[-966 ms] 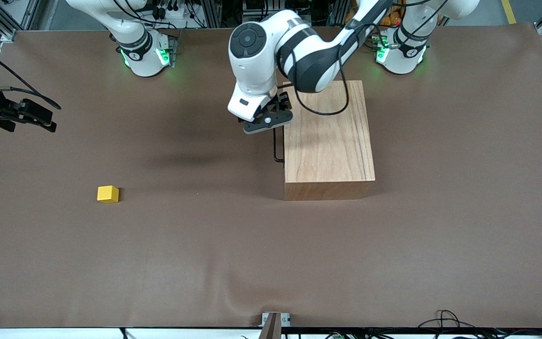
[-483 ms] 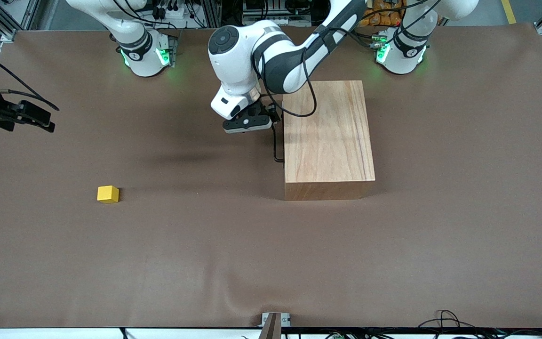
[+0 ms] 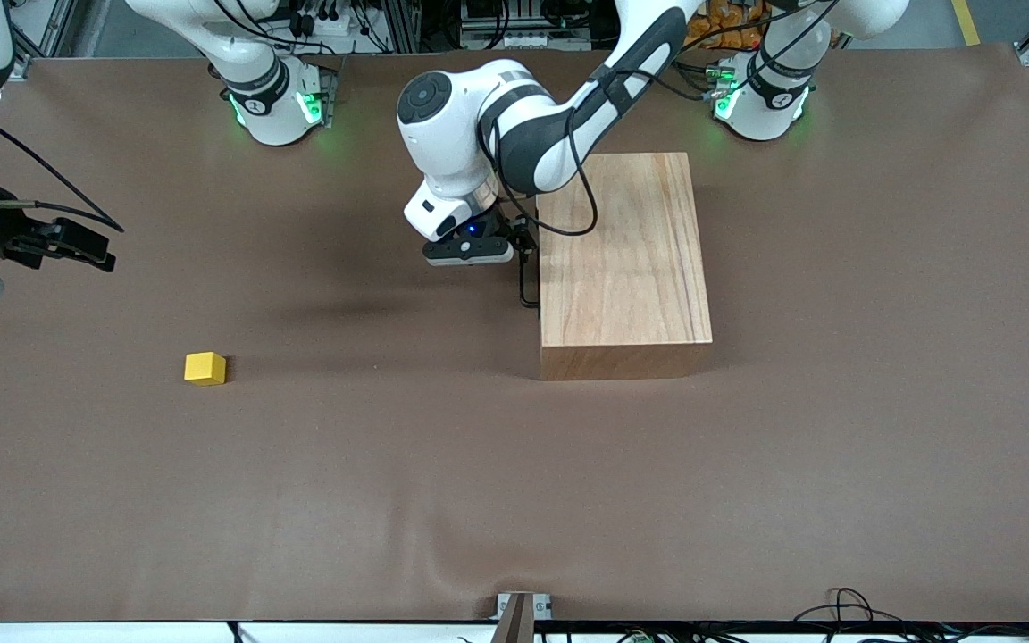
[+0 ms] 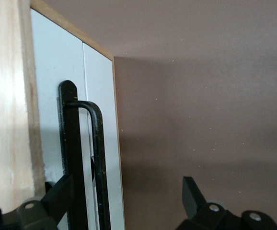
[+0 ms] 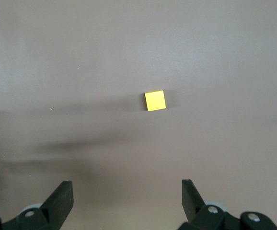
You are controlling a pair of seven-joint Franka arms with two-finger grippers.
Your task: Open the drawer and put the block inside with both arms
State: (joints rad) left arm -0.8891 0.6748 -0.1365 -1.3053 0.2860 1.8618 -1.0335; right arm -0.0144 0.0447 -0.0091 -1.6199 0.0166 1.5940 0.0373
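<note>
Yellow block (image 3: 204,368) lies untouched; drawer (image 4: 71,120) shut; both grippers' fingers wide.

yellow block (image 3: 204,368), white drawer (image 4: 71,72) front, black handle (image 4: 96,158).

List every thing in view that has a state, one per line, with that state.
drawer: shut, white front flush with the wooden box.
handle: not yet gripped, between the left tool's open fingers.
block: resting on the table, not held.
left tool: open, at the handle.
right tool: open, empty, up over the table at the right arm's end.
</note>
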